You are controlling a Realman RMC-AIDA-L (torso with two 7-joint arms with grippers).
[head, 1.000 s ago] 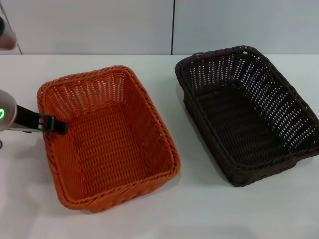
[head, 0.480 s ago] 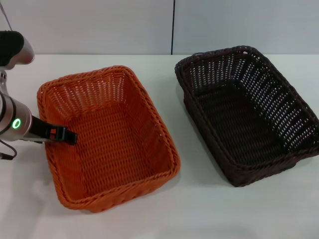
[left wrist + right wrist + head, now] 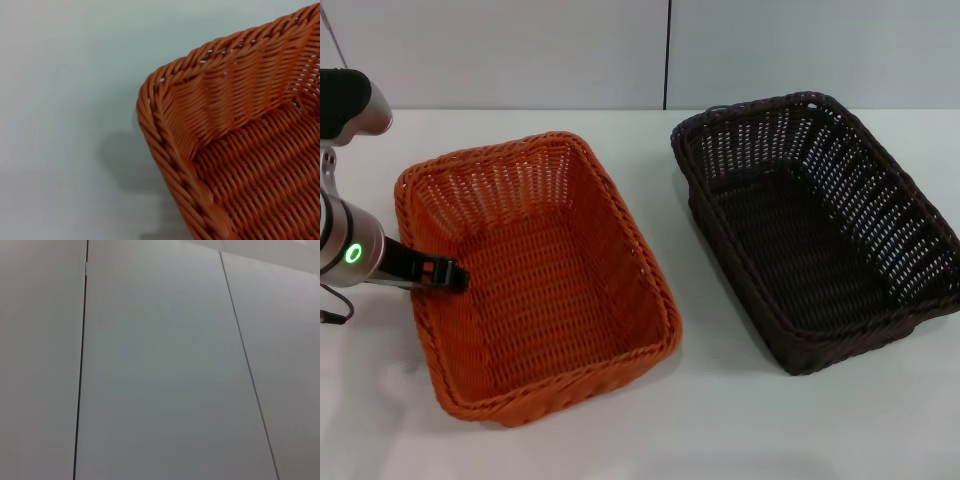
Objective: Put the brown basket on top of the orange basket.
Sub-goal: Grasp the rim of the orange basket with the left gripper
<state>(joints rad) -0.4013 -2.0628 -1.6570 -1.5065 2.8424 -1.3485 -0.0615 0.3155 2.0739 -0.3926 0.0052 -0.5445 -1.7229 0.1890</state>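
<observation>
The orange basket [image 3: 535,280] lies on the left of the white table, empty, with its braided rim up. The brown basket [image 3: 815,230] lies to its right, also empty, and a strip of table separates the two. My left gripper [image 3: 445,273] reaches in from the left edge and is at the orange basket's left rim, over the inside of the wall. The left wrist view shows one corner of the orange basket [image 3: 240,150] from close up, without my fingers. My right gripper is out of view, and its wrist camera shows only grey wall panels.
The white table [image 3: 720,420] runs out in front of both baskets and between them. A grey panelled wall [image 3: 670,50] closes off the back. The left arm's silver body [image 3: 345,250] with a green light is beside the orange basket.
The left arm has come in from the left edge and brought its gripper to the orange basket's left rim. Both baskets have stayed put.
</observation>
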